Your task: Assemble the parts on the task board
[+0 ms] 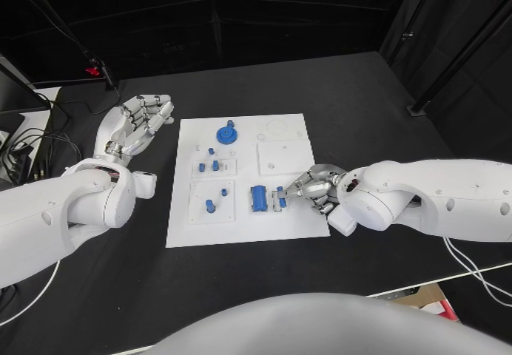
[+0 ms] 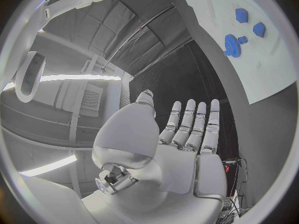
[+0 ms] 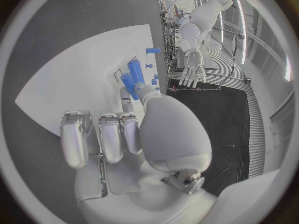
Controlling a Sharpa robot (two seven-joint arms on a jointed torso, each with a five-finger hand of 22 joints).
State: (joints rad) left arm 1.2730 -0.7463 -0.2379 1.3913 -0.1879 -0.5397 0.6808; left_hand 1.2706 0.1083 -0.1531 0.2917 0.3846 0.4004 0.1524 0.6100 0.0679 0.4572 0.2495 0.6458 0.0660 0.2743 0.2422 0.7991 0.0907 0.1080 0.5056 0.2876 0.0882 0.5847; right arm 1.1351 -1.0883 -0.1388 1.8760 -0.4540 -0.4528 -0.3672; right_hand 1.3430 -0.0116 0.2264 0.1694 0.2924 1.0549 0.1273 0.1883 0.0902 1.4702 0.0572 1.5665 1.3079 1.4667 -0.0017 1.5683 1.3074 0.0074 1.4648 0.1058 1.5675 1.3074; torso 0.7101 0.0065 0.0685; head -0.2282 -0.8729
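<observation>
On the task board point(image 1: 288, 225), the right hand point(image 1: 311, 185) pinches a blue part point(image 1: 282, 198); the left hand point(image 1: 137, 124) hovers spread, holding nothing.

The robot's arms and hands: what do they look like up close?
Both arms are smooth, rounded white shells. The left hand and right hand are silver metal with jointed, segmented fingers, the palm backs covered by pale grey plates. Thin white cables trail by the arms.
</observation>
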